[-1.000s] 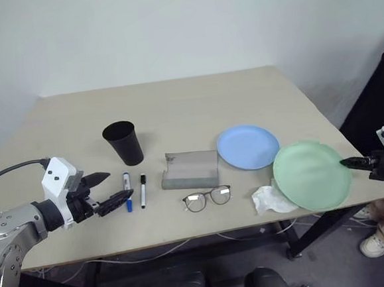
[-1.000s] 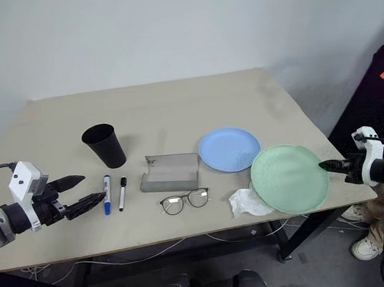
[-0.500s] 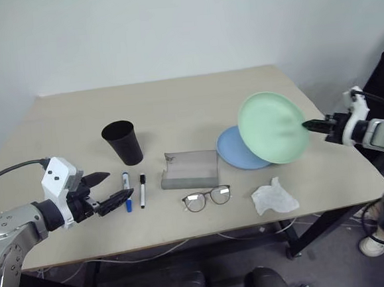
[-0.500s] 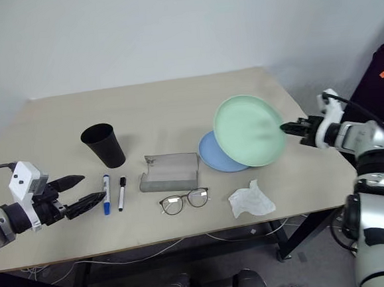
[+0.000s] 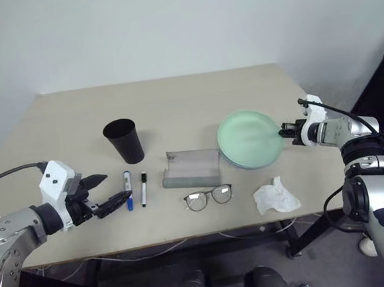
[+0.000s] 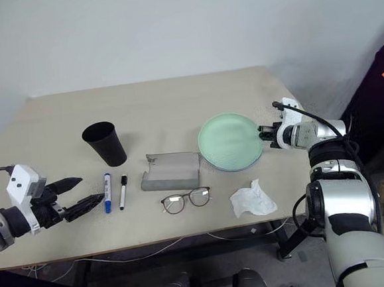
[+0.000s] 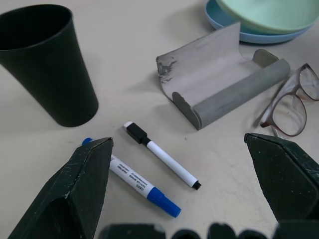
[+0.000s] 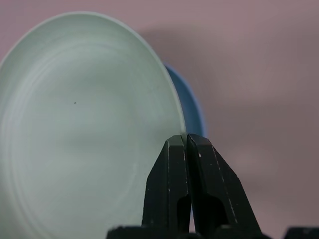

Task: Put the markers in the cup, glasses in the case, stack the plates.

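Observation:
My right gripper (image 5: 285,133) is shut on the right rim of the mint green plate (image 5: 248,139). That plate lies over the light blue plate (image 7: 223,22), of which just an edge shows. The grey case (image 5: 192,168) lies open at mid-table, with the glasses (image 5: 207,197) just in front of it. Left of the case lie the two markers, the blue-capped one (image 5: 127,188) and the black-capped one (image 5: 143,189). The black cup (image 5: 124,141) stands upright behind them. My left gripper (image 5: 114,191) hovers open just left of the markers, holding nothing.
A crumpled white tissue (image 5: 275,197) lies near the table's front edge, right of the glasses. The far half of the beige table (image 5: 175,98) is bare. The table's right edge runs close behind my right gripper.
My right gripper has carried the green plate from the table's right front edge leftwards and away, then lowered it over the blue plate. The left gripper has stayed put.

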You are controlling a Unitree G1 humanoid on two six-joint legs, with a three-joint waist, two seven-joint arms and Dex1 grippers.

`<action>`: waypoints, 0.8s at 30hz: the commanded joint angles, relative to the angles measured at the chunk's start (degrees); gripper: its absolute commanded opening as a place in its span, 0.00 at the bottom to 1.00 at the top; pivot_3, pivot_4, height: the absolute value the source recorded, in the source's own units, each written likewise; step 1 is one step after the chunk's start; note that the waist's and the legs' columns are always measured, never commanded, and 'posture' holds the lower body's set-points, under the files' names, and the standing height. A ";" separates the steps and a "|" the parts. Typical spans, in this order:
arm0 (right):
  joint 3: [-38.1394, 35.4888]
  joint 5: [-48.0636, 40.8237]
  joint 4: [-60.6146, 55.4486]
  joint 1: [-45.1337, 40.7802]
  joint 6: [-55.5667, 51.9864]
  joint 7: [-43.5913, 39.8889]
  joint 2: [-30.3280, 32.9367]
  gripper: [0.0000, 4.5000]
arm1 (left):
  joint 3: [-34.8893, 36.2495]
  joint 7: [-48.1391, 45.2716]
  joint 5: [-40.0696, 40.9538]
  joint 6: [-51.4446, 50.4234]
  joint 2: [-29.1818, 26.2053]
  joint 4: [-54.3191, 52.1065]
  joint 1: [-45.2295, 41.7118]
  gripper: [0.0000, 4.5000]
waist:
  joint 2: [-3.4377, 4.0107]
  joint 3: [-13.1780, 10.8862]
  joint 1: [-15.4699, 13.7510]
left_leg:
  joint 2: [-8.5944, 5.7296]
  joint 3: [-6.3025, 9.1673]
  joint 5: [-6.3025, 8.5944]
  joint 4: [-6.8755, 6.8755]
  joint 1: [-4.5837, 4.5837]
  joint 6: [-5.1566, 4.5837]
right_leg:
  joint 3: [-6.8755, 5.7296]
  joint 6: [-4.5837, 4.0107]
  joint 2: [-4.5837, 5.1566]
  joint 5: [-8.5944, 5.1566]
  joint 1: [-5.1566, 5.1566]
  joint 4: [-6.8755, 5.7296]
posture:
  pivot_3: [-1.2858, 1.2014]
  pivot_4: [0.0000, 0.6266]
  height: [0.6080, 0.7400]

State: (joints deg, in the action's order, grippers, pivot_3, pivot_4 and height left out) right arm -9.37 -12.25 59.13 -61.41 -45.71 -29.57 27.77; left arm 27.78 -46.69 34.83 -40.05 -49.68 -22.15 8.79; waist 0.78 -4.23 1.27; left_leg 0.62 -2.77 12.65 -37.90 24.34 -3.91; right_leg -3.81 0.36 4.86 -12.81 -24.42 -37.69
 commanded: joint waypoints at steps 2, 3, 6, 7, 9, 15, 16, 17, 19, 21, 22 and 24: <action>-1.03 0.62 2.25 -3.72 3.10 2.48 -0.41 0.01 | 1.88 0.34 0.89 -0.05 -0.18 -2.02 -0.36 1.00 | 0.00 0.00 0.10 | 0.00 -0.02 -0.04 0.00 -0.01 0.00 | 0.02 0.02 -0.01 0.05 0.00 0.00 | 0.52 0.00 0.99; -0.98 0.75 2.69 -3.97 3.27 2.45 -0.49 0.05 | 1.94 0.35 0.94 -0.13 -0.21 -2.01 -0.46 1.00 | 0.00 0.00 0.11 | 0.01 -0.02 -0.06 0.00 -0.02 -0.01 | 0.01 0.02 -0.02 0.07 0.00 0.00 | 0.52 0.00 0.99; 0.47 1.42 2.60 -4.98 3.47 -0.51 -0.24 0.22 | 2.14 0.30 1.00 -0.32 -0.42 -1.97 -0.73 1.00 | 0.00 0.00 0.09 | 0.02 -0.02 -0.11 0.00 -0.02 -0.03 | 0.01 -0.01 -0.02 0.09 0.00 0.00 | 0.52 0.00 0.99; 1.30 1.62 1.95 -5.37 3.58 -2.96 0.10 0.31 | 2.19 0.25 1.01 -0.37 -0.49 -1.92 -0.79 1.00 | 0.00 0.00 0.11 | 0.02 -0.02 -0.13 0.00 -0.01 -0.04 | 0.01 -0.02 -0.02 0.10 0.00 0.00 | 0.52 0.00 0.99; 2.81 2.14 0.84 -5.73 4.30 -7.04 0.77 0.36 | 2.21 0.23 0.99 -0.41 -0.55 -1.90 -0.83 1.00 | 0.01 0.00 0.14 | 0.02 -0.04 -0.14 0.00 -0.02 -0.06 | 0.03 -0.04 -0.02 0.11 0.00 0.00 | 0.52 0.00 0.99; 8.94 -0.77 -14.80 -0.76 7.09 -34.40 7.55 0.36 | 2.00 0.42 0.91 -0.43 -0.29 -2.23 -0.82 1.00 | 0.01 0.00 -0.11 | 0.01 -0.01 -0.16 -0.02 0.04 -0.08 | 0.00 -0.01 0.00 0.14 -0.02 0.02 | 0.52 0.00 0.99; 9.83 -1.78 -18.85 1.68 7.61 -39.58 9.47 0.36 | 1.92 0.49 0.87 -0.42 -0.19 -2.34 -0.78 1.00 | 0.00 0.01 -0.27 | 0.00 0.01 -0.16 -0.01 0.05 -0.08 | -0.02 0.05 0.01 0.16 -0.02 0.05 | 0.52 0.00 0.99; 10.95 -2.30 -22.81 4.72 8.80 -44.05 11.62 0.36 | 1.92 0.50 0.89 -0.44 -0.11 -2.44 -0.70 1.00 | -0.03 0.03 -0.31 | 0.00 0.08 -0.14 -0.01 0.06 -0.08 | -0.08 0.06 0.02 0.16 0.01 0.13 | 0.52 0.00 0.99; 12.76 -2.79 -29.12 10.38 10.82 -50.42 15.33 0.36 | 1.98 0.45 0.89 -0.43 -0.05 -2.54 -0.53 1.00 | -0.23 0.15 -0.25 | 0.00 0.12 -0.12 0.00 0.05 -0.07 | -0.14 0.06 0.04 0.15 0.01 0.22 | 0.52 0.00 0.99; 14.54 -2.68 -34.20 15.11 11.51 -53.79 17.93 0.36 | 1.99 0.37 0.89 -0.42 -0.06 -2.53 -0.50 1.00 | -0.27 0.17 -0.15 | 0.01 0.11 -0.11 -0.01 0.03 -0.06 | -0.14 0.01 0.05 0.12 0.03 0.24 | 0.52 0.00 0.99; 15.27 -2.71 -36.82 17.41 11.81 -54.81 18.83 0.36 | 1.91 0.32 0.85 -0.39 -0.08 -2.44 -0.56 1.00 | -0.26 0.17 -0.14 | 0.02 0.08 -0.11 -0.01 0.05 -0.05 | -0.11 0.00 0.06 0.14 0.03 0.23 | 0.52 0.00 0.99; 16.17 -2.86 -40.72 20.72 12.15 -55.77 19.75 0.36 | 1.60 0.24 0.77 -0.33 -0.17 -2.19 -0.86 1.00 | -0.22 0.15 0.10 | 0.05 -0.01 -0.12 -0.07 0.02 -0.04 | -0.05 -0.03 0.09 0.19 -0.01 0.14 | 0.52 0.00 0.99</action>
State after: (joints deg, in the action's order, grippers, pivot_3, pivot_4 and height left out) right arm 6.95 -14.02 23.40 -39.94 -34.86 -83.81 46.35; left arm 28.23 -46.33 34.90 -40.94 -49.51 -23.09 8.74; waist 0.56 -4.08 1.37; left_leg 0.71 -2.83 12.53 -37.98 24.36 -3.93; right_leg -3.83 0.28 4.94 -12.55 -24.46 -37.57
